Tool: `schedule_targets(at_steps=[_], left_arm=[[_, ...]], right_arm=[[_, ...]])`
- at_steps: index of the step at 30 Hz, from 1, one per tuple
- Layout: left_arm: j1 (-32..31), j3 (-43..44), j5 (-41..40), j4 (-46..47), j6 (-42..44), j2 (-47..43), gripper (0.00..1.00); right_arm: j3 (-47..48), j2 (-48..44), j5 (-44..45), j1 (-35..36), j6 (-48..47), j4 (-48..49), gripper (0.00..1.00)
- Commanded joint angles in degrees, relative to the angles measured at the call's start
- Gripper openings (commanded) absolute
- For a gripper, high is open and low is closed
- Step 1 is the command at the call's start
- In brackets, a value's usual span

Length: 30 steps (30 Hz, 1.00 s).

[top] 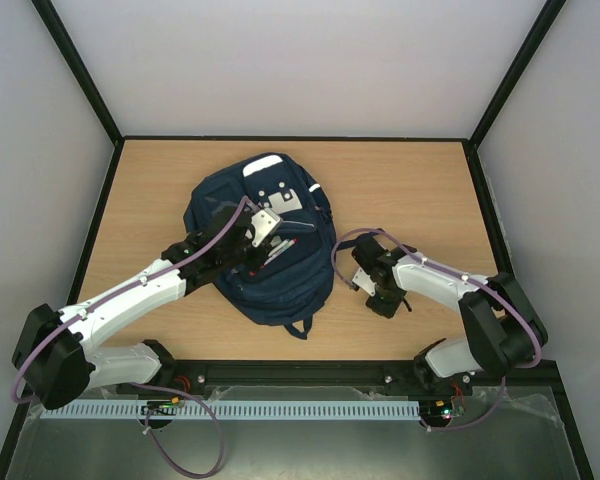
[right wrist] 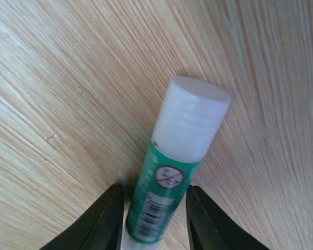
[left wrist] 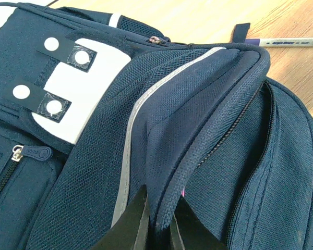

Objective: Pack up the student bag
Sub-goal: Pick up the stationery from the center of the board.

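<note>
The student bag (top: 270, 240), a navy backpack with white patches, lies in the middle of the table. My left gripper (top: 252, 245) is over it. In the left wrist view my left gripper (left wrist: 159, 221) is shut on the thick zipped edge of the bag (left wrist: 198, 104), which it holds up in a fold. My right gripper (top: 373, 288) is low over the table, right of the bag. In the right wrist view my right gripper (right wrist: 154, 205) is open, its jaws close on either side of a green glue stick (right wrist: 167, 182) with a white cap.
A blue pen (left wrist: 287, 42) lies on the wood beyond the bag, next to a dark strap end (left wrist: 242, 30). Dark frame rails border the table on all sides. The bag's loop (top: 300, 327) points toward the near edge.
</note>
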Motion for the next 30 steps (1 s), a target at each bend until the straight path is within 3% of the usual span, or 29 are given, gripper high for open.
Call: schedule_targets(at_steps=[1, 8, 20, 30], left_arm=[[-0.3, 2.0, 0.4, 1.6, -0.2, 0.1, 0.08], [-0.5, 2.0, 0.3, 1.5, -0.1, 0.1, 0.08], [-0.5, 2.0, 0.2, 1.5, 0.0, -0.3, 0.08], [-0.5, 1.8, 0.0, 1.6, -0.1, -0.2, 0.08]], right_arm=[[-1.0, 0.0, 0.5, -0.1, 0.8, -2.0, 0.32], [0.2, 0.0, -0.9, 0.0, 1.2, -2.3, 0.19], [9.4, -4.2, -10.6, 3.4, -2.0, -6.7, 0.08], [15.2, -12.0, -14.7, 8.9, -7.0, 0.6, 0.07]])
